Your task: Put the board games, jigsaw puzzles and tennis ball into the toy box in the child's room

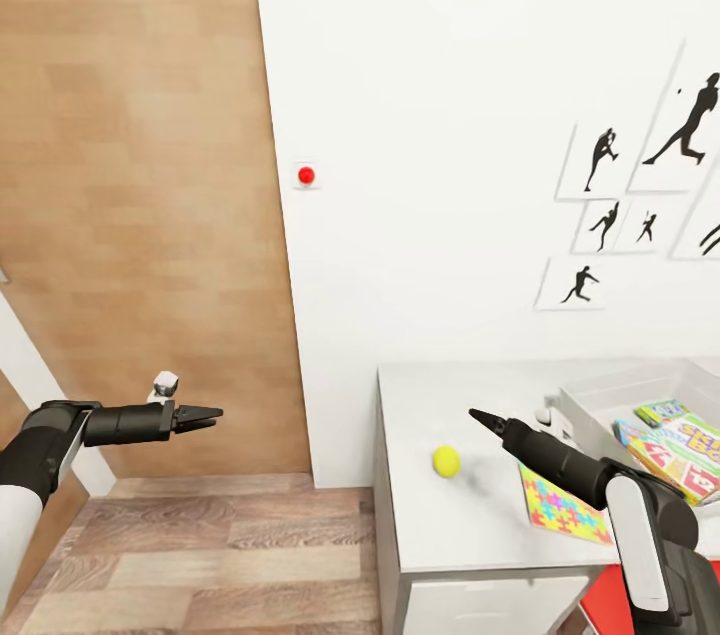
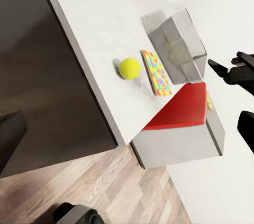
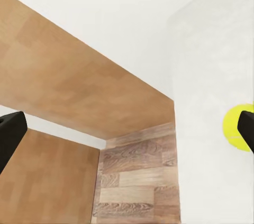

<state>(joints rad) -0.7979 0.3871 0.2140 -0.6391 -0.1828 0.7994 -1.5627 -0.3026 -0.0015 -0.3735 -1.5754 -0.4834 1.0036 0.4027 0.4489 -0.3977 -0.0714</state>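
Observation:
The tennis ball [image 1: 446,461] [image 2: 129,68] [image 3: 235,128] lies on the pale table [image 1: 440,535] near its left end. A jigsaw puzzle [image 1: 563,507] [image 2: 156,71] lies flat to its right, partly behind my right arm. The grey toy box [image 1: 600,393] [image 2: 177,44] stands at the table's back right with colourful board games [image 1: 685,450] inside. My right gripper [image 1: 485,418] [image 3: 127,131] hovers open above the table, just right of the ball. Off the table's left end, my left gripper [image 1: 205,415] [image 2: 127,134] is open over the floor.
A wooden door [image 1: 140,195] fills the left, with a red wall button [image 1: 306,175] on the white wall beside it. Black sports pictures [image 1: 640,205] hang above the table. A red-topped block [image 1: 610,605] [image 2: 180,107] stands under the table's front edge.

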